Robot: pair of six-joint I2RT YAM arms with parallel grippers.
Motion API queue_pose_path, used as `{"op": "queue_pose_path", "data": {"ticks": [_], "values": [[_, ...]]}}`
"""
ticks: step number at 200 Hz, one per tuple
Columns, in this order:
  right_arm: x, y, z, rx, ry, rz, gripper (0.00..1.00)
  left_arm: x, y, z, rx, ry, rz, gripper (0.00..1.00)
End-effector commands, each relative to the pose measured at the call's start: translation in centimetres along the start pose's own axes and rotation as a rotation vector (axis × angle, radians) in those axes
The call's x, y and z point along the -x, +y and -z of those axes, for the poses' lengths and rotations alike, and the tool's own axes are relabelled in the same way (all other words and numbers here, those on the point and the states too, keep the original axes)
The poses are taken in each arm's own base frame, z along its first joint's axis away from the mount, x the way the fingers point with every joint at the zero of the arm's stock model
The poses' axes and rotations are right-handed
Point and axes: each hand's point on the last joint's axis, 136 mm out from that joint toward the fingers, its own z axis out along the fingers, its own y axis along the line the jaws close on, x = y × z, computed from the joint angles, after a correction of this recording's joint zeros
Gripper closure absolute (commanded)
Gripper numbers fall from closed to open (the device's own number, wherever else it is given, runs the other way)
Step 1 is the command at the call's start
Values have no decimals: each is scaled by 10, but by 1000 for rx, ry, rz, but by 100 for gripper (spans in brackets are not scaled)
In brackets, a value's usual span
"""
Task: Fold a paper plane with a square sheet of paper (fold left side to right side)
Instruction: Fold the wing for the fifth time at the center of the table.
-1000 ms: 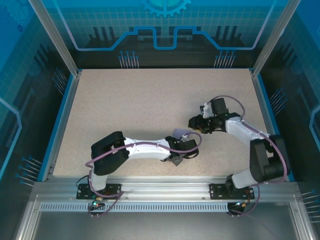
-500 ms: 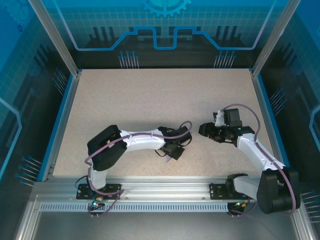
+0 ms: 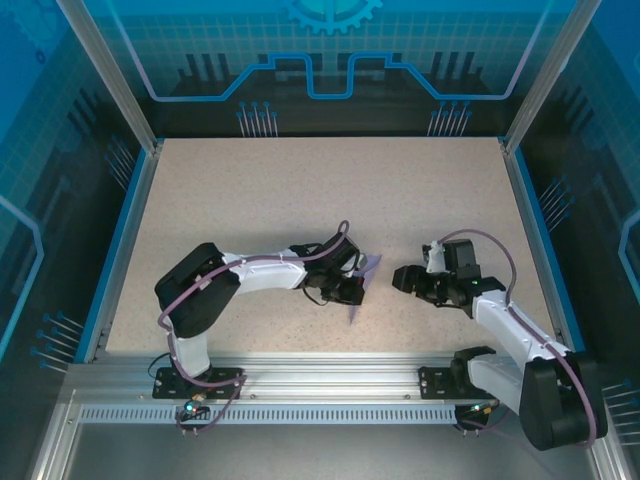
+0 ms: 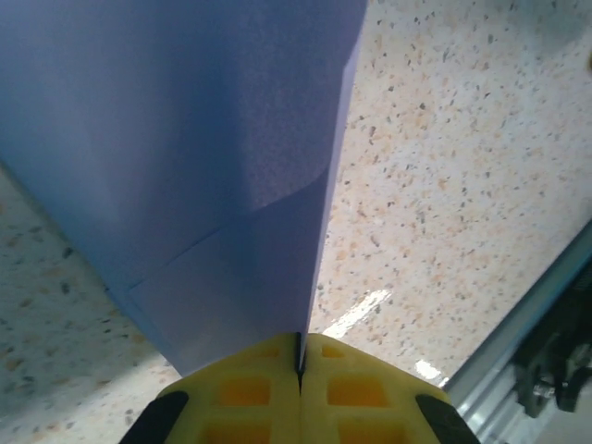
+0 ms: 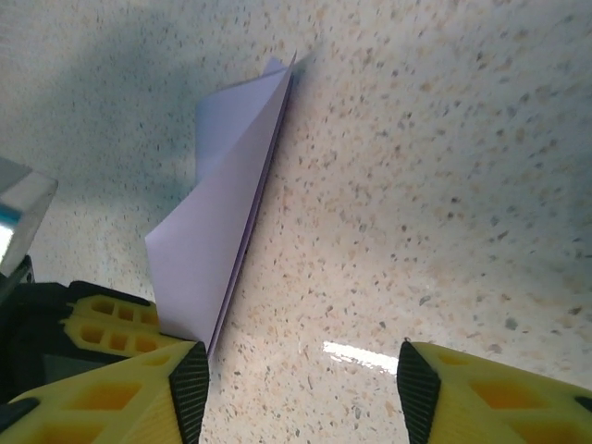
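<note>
The lavender sheet of paper (image 4: 185, 166) is folded along straight creases and stands on edge above the table. My left gripper (image 4: 301, 356) is shut on its folded edge, the yellow jaws pressed together with the paper between them. From above, the left gripper (image 3: 352, 290) sits near the table's middle front with slivers of paper (image 3: 366, 270) showing beside it. My right gripper (image 3: 398, 279) is just to the right, apart from the paper. In the right wrist view the folded paper (image 5: 227, 213) tapers to a point, and the right gripper (image 5: 303, 384) is open with nothing between its fingers.
The speckled beige table (image 3: 300, 190) has a blue rim on both sides and an aluminium rail (image 3: 320, 375) along the near edge. That rail (image 4: 546, 305) lies close to the left gripper. Both yellow fingers of the left gripper (image 5: 102, 324) show beside the paper.
The left gripper has turned and shifted slightly away from the rail with the paper, which now stands on edge. The right gripper has drawn back toward the near side and spread its jaws wider.
</note>
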Motion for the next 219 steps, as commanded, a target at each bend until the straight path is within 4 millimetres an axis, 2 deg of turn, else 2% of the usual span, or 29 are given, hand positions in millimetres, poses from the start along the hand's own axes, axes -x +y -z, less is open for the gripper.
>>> {"op": "queue_pose_path", "data": {"ticks": [1,116,144,219], "values": [[2,11,-6,33,-31,29,39,5,-17,6,-131,-22,67,95],[-5,33,-40,36,-11,55,39,10,-21,16,-331,-131,144,97],[-6,41,-51,38,14,58,43,8,-18,16,-357,-139,164,98],[-6,43,-72,19,47,22,51,6,-7,11,-382,-149,208,99]]}}
